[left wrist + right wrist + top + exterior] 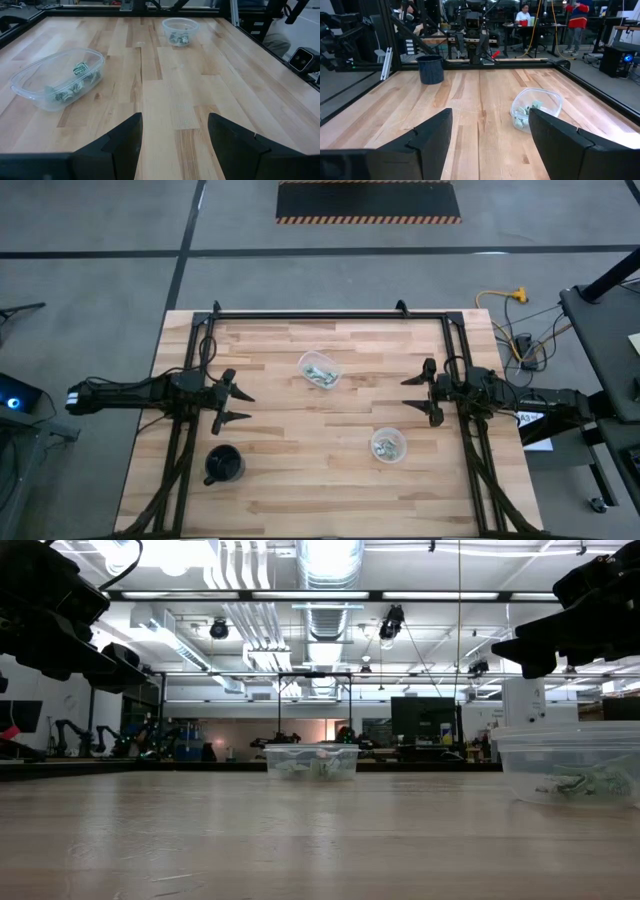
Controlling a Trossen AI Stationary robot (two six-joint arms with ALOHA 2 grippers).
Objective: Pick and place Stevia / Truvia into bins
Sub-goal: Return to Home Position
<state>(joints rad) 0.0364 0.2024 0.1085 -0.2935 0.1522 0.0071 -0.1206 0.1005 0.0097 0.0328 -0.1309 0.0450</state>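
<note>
Dark fingers (pixel 120 145) gape empty, apparently, on both grippers (pixel 246 407) (pixel 408 393).

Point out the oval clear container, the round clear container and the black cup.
oval clear container (pixel 35 97): left wrist view, on its near side wall.
round clear container (pixel 167 31): left wrist view, on its side wall.
black cup (pixel 430 70): right wrist view, on its outer wall.

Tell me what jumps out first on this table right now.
Packets lie in two clear bins: the oval bin near the middle, the round bin nearer the right gripper. That one and the left gripper hang open and empty at opposite sides; a black cup stands near the left gripper.
</note>
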